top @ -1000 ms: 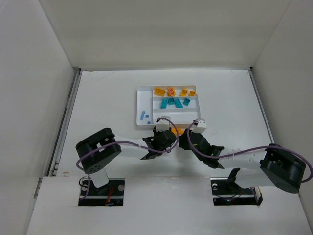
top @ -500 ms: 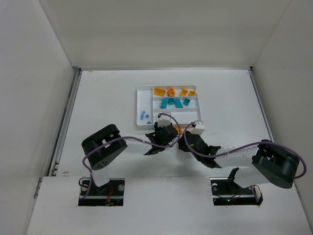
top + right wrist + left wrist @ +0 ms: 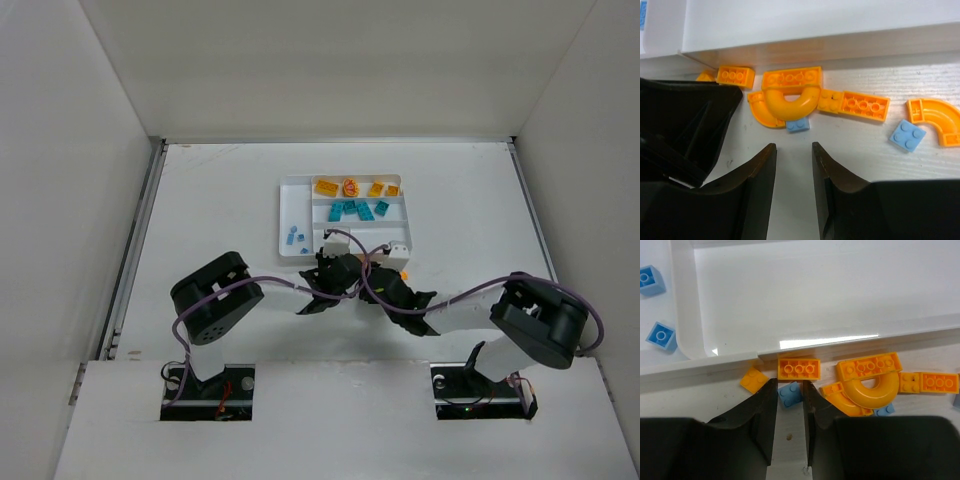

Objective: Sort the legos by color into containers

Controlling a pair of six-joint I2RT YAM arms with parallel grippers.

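Note:
Loose legos lie on the table against the near wall of the white tray [image 3: 685, 300]. My left gripper [image 3: 790, 385] is down among them, its fingertips pressed on both sides of a small light blue brick [image 3: 790, 394]. Just past it sit an orange brick [image 3: 799, 368] and a yellow-orange half ring [image 3: 871, 392]. My right gripper [image 3: 793, 147] is open and holds nothing, a short way from another light blue brick [image 3: 797, 125] under the half ring [image 3: 787, 102]. In the top view both grippers [image 3: 340, 262] [image 3: 372, 268] meet at the tray's near edge.
The tray [image 3: 283, 215] holds light blue bricks [image 3: 293, 237] in its narrow side section, orange pieces [image 3: 350, 187] in the far long section and teal ones [image 3: 352, 210] in the middle one. A light blue square brick [image 3: 907, 135] and an orange curve [image 3: 935, 117] lie to the right.
The left gripper has pushed forward to the tray's edge and its jaws have narrowed onto the light blue brick. The right arm has swung left, closer to the left gripper.

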